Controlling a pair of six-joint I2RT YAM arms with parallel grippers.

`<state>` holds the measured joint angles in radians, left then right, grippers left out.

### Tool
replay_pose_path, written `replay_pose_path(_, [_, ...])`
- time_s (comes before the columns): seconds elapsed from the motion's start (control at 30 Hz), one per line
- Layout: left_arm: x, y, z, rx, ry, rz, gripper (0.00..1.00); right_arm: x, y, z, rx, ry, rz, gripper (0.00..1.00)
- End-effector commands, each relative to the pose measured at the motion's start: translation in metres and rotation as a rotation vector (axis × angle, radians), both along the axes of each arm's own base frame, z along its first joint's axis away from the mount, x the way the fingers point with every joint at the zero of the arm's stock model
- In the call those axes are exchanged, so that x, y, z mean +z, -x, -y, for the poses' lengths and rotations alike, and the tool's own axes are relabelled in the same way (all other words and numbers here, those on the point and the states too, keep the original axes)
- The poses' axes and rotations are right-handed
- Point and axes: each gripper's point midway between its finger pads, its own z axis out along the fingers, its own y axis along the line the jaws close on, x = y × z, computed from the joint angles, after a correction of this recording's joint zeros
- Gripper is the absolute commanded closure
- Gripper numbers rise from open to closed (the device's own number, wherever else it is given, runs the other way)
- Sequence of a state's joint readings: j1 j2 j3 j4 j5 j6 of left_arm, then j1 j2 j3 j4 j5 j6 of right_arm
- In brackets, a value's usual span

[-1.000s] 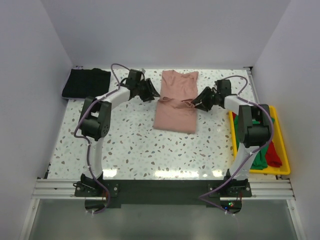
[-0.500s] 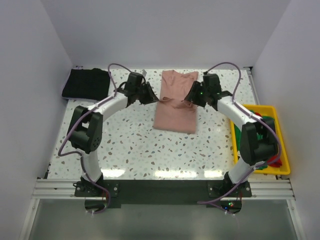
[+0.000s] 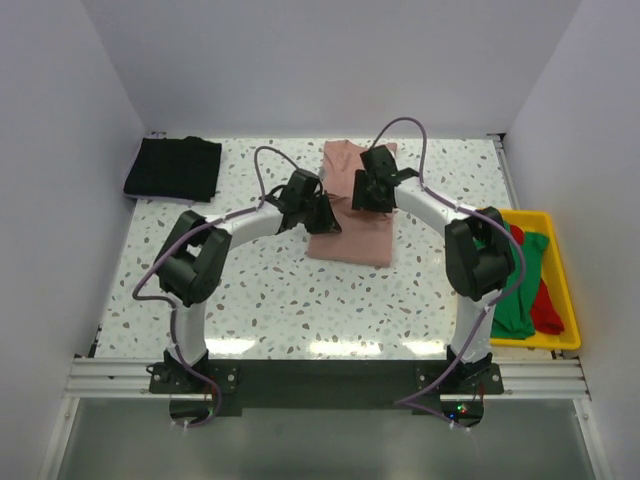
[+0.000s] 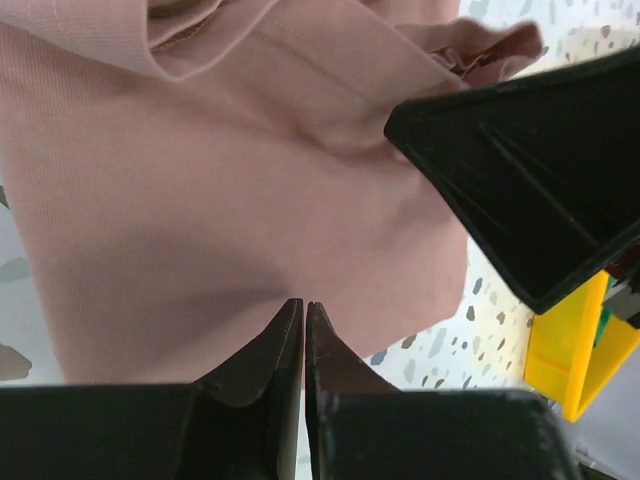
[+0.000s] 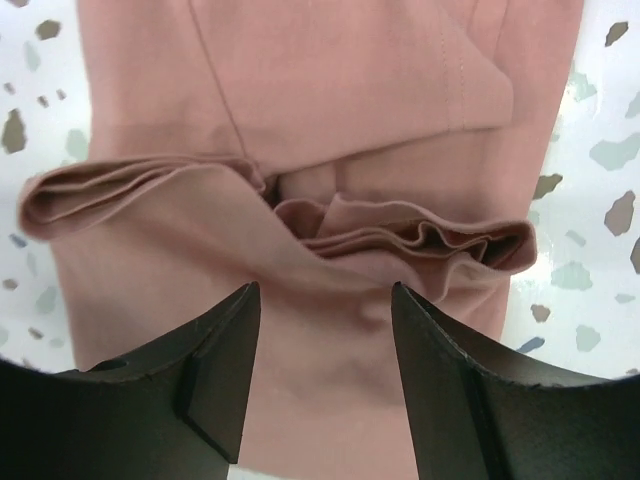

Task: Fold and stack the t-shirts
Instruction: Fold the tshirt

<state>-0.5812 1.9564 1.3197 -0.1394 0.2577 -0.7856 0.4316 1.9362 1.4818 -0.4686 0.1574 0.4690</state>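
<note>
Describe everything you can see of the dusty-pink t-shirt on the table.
The pink t-shirt is soft, smooth cloth with stitched seams, partly folded into a long rectangle on the speckled table, towards its far middle. A rumpled ridge of bunched layers crosses its middle. The left hand, shut, sits at its left edge. The right hand hangs open over the ridge.

Pink t-shirt (image 3: pixel 352 236) lies folded, rumpled, centrally; black t-shirt (image 3: pixel 173 167) folded far left.

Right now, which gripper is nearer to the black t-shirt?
Left. The left gripper sits at the pink t-shirt's left edge, right of the black t-shirt; the right gripper hangs farther right, above the pink one.
</note>
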Motion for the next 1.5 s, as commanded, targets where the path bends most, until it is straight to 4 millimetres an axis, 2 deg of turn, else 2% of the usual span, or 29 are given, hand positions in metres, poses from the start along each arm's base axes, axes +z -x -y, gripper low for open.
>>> replay_pose_path(0.0, [-0.010, -0.006, 0.008, 0.001, 0.016, 0.004, 0.91, 0.005, -0.020, 0.005, -0.008, 0.067, 0.029, 0.41])
replay_pose_path(0.03, [-0.013, -0.005, 0.009, -0.004, 0.012, 0.001, 0.92, 0.007, -0.025, 0.004, -0.009, 0.067, 0.034, 0.41])
replay_pose_path(0.07, [-0.020, -0.004, 0.008, -0.004, 0.004, -0.011, 0.92, 0.000, -0.027, 0.003, -0.008, 0.078, 0.021, 0.41])
replay_pose_path(0.13, [-0.029, -0.001, 0.007, -0.004, -0.015, -0.023, 0.92, 0.001, -0.033, 0.001, -0.012, 0.080, 0.027, 0.46])
replay_pose_path(0.17, [-0.035, -0.001, 0.005, -0.002, -0.023, -0.032, 0.92, -0.004, -0.035, 0.001, -0.013, 0.082, 0.022, 0.53])
replay_pose_path(0.23, [-0.041, 0.002, 0.005, -0.004, -0.029, -0.045, 0.93, 0.001, -0.042, -0.001, -0.013, 0.084, 0.036, 0.61])
replay_pose_path(0.3, [-0.047, 0.005, 0.002, -0.001, -0.042, -0.057, 0.93, -0.003, -0.046, -0.002, -0.012, 0.092, 0.028, 0.74])
replay_pose_path(0.37, [-0.049, 0.006, 0.001, 0.001, -0.046, -0.058, 0.93, 0.001, -0.052, -0.001, -0.017, 0.102, 0.039, 0.84])
replay_pose_path(0.57, [-0.055, 0.010, -0.003, 0.003, -0.060, -0.070, 0.93, 0.000, -0.067, 0.002, -0.029, 0.131, 0.051, 0.90])
replay_pose_path(0.73, [-0.048, 0.008, -0.003, -0.003, -0.060, -0.054, 0.92, -0.006, -0.075, 0.004, -0.032, 0.130, 0.047, 0.90])
replay_pose_path(0.83, [-0.033, 0.000, -0.001, -0.007, -0.033, -0.028, 0.90, -0.005, -0.074, 0.009, -0.038, 0.134, 0.041, 0.83])
replay_pose_path(0.87, [-0.022, -0.003, 0.000, -0.006, -0.017, -0.008, 0.89, 0.002, -0.073, 0.011, -0.041, 0.130, 0.052, 0.72])
replay_pose_path(0.93, [-0.005, -0.014, -0.002, 0.007, 0.024, 0.017, 0.87, 0.005, -0.070, 0.013, -0.040, 0.115, 0.061, 0.61])
replay_pose_path(0.97, [0.007, -0.020, -0.002, 0.011, 0.050, 0.043, 0.86, 0.020, -0.069, 0.013, -0.041, 0.098, 0.088, 0.54])
replay_pose_path(1.0, [0.017, -0.029, -0.007, 0.024, 0.070, 0.057, 0.85, 0.025, -0.068, 0.015, -0.041, 0.089, 0.096, 0.50])
replay_pose_path(1.03, [0.023, -0.034, -0.009, 0.031, 0.077, 0.070, 0.84, 0.028, -0.066, 0.017, -0.045, 0.087, 0.102, 0.48])
replay_pose_path(1.07, [0.026, -0.038, -0.012, 0.037, 0.077, 0.069, 0.84, 0.040, -0.065, 0.018, -0.048, 0.076, 0.123, 0.44])
replay_pose_path(1.1, [0.035, -0.049, -0.016, 0.050, 0.085, 0.085, 0.84, 0.046, -0.064, 0.019, -0.051, 0.071, 0.131, 0.43])
replay_pose_path(1.17, [0.038, -0.058, -0.020, 0.059, 0.092, 0.090, 0.84, 0.052, -0.058, 0.022, -0.057, 0.070, 0.138, 0.40])
replay_pose_path(1.2, [0.045, -0.067, -0.023, 0.068, 0.101, 0.105, 0.84, 0.064, -0.057, 0.023, -0.061, 0.059, 0.161, 0.40])
replay_pose_path(1.33, [0.044, -0.084, -0.026, 0.076, 0.090, 0.110, 0.84, 0.067, -0.042, 0.026, -0.071, 0.037, 0.164, 0.40])
replay_pose_path(1.37, [0.038, -0.086, -0.025, 0.074, 0.086, 0.100, 0.84, 0.066, -0.040, 0.026, -0.069, 0.030, 0.162, 0.40])
replay_pose_path(1.47, [0.035, -0.099, -0.025, 0.080, 0.089, 0.103, 0.84, 0.059, -0.034, 0.027, -0.070, 0.020, 0.153, 0.41])
